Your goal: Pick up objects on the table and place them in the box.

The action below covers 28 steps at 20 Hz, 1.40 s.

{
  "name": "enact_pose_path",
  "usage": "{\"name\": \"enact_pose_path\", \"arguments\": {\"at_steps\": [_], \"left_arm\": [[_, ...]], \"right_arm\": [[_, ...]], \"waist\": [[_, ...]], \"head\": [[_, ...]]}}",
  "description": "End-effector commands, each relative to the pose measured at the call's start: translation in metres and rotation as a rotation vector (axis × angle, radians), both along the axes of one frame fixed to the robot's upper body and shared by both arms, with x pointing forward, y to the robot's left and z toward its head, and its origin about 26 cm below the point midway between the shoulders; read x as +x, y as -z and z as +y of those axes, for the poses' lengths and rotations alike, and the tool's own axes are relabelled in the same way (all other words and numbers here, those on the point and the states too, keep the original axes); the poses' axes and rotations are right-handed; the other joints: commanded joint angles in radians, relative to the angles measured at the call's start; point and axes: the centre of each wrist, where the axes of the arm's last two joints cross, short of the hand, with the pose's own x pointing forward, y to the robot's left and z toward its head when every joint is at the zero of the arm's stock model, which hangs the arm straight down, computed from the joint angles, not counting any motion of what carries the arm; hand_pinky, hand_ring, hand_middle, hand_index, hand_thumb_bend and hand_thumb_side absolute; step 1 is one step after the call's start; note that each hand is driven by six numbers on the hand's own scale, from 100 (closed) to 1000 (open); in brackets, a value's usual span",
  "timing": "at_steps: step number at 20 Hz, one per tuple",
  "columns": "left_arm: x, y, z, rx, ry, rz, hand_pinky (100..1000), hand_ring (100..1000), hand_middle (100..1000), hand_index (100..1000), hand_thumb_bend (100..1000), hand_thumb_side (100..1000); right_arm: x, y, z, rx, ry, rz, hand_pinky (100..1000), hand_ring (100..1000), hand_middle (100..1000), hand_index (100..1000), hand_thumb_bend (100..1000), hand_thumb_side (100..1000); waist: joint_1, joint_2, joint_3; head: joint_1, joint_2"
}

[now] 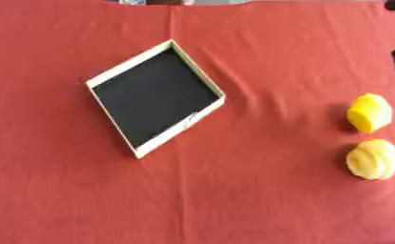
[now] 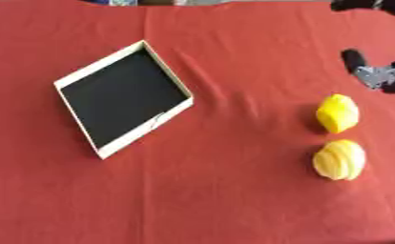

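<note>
Right eye view shows, nearest the robot, a ribbed round yellow object lying on the red tablecloth, on the robot's right side. Just beyond it, close but apart, lies a second yellow object, more angular and lemon-like. Farther still, and slightly to the right of these two, the right hand comes in at the right edge as black and silver parts above the cloth; it touches neither yellow object, and whether its fingers are spread or curled cannot be told, since only a part of it shows. Well to the left of that hand, across a stretch of bare cloth, sits the box, a shallow tray with a pale rim and a black floor, turned cornerwise, with nothing inside it. No left hand shows in either view.
</note>
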Motion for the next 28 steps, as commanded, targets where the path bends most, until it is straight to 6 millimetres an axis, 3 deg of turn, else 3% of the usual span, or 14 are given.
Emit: {"name": "enact_pose_path", "arguments": {"at_steps": [1, 7, 18, 28], "left_arm": [[-0.005, -0.009, 0.004, 0.036, -0.011, -0.023, 816, 831, 772, 885, 130, 591], [-0.005, -0.008, 0.004, 0.037, -0.01, -0.016, 816, 832, 772, 885, 127, 597], [-0.006, -0.006, 0.006, 0.041, -0.017, -0.005, 816, 833, 772, 884, 120, 607], [-0.006, -0.006, 0.005, 0.046, -0.013, 0.0, 817, 834, 772, 884, 113, 616]], "right_arm": [[-0.004, -0.008, 0.003, -0.095, 0.008, -0.014, 893, 946, 877, 907, 100, 215], [-0.007, 0.001, 0.005, -0.165, 0.022, 0.013, 894, 952, 879, 910, 100, 217], [-0.014, 0.033, -0.01, -0.239, 0.072, 0.111, 904, 974, 883, 920, 100, 182], [-0.026, 0.071, -0.023, -0.263, 0.125, 0.109, 905, 973, 848, 933, 100, 422]], "waist": [[0.004, -0.025, -0.005], [0.002, -0.029, -0.012], [-0.004, -0.031, -0.025], [-0.008, -0.031, -0.032]], "head": [[-0.006, 0.002], [0.0, 0.003], [0.035, 0.002], [0.053, -0.003]]}}
